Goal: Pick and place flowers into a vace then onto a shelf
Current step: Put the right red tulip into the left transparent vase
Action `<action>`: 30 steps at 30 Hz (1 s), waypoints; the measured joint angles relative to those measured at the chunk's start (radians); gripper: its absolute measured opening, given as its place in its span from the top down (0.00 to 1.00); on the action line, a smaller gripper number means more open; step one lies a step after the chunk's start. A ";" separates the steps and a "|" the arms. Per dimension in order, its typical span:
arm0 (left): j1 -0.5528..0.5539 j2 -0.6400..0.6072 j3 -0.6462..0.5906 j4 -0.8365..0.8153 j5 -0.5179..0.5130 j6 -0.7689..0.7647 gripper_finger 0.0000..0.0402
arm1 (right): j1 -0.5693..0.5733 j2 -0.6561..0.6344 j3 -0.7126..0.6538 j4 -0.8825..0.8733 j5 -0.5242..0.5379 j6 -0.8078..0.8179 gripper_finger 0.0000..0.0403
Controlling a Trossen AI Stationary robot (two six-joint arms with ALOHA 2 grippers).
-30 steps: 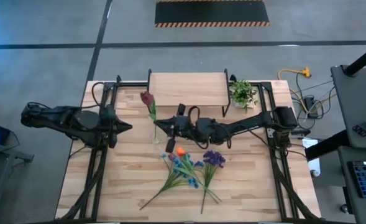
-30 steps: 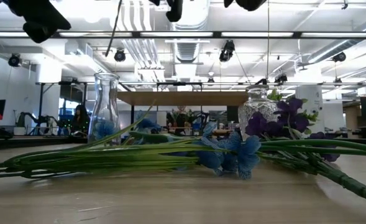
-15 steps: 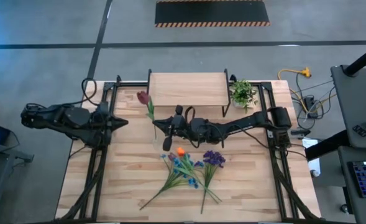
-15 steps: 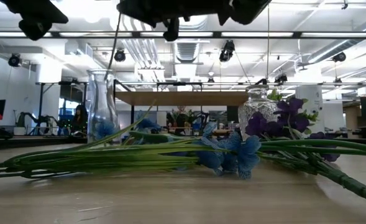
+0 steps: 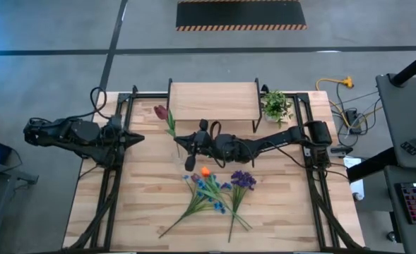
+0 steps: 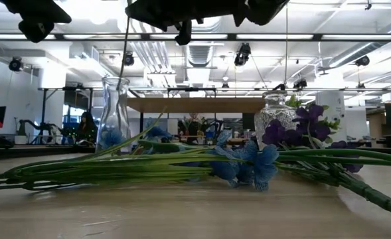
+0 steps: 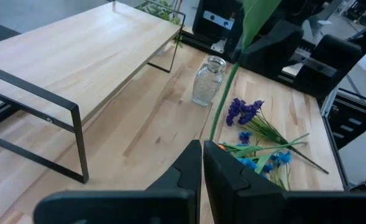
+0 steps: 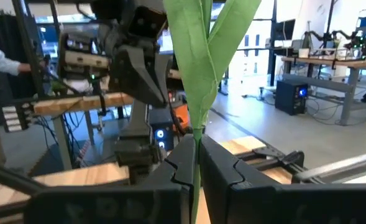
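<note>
**Currently: tulip stem pinched by right jaws over the vase**

Currently the right gripper (image 5: 188, 146) is held above the bench (image 5: 144, 204) near its middle, in front of the shelf (image 5: 213, 101). Its jaws are pressed together on the green stem of one dark red tulip (image 5: 162, 111); in the right wrist view the stem and leaves (image 8: 202, 56) rise straight up from between the fingertips. The bloom is seen tilted toward the shelf's left end. One clear glass vase (image 6: 114, 114) is seen standing directly beneath the held stem.

The left gripper (image 5: 138, 138) is parked at the bench's left side, jaws drawn together with nothing between them.

Loose flowers (image 5: 215, 194) are counted on the bench in front of the right gripper: one orange bud (image 5: 205, 171), one purple bunch (image 5: 243, 179), one blue spray (image 5: 209, 188), stems fanned toward the front edge. One potted plant (image 5: 276, 106) is noted beside the shelf's right end.
</note>
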State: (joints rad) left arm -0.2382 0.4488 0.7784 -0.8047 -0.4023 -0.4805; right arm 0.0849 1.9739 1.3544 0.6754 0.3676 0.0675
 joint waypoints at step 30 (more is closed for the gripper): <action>0.000 0.008 0.000 0.000 0.000 0.000 1.00 | -0.003 -0.001 0.000 -0.044 -0.023 0.029 0.75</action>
State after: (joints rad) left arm -0.2382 0.4571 0.7784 -0.8051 -0.4026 -0.4808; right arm 0.0822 1.9727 1.3540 0.6312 0.3441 0.0970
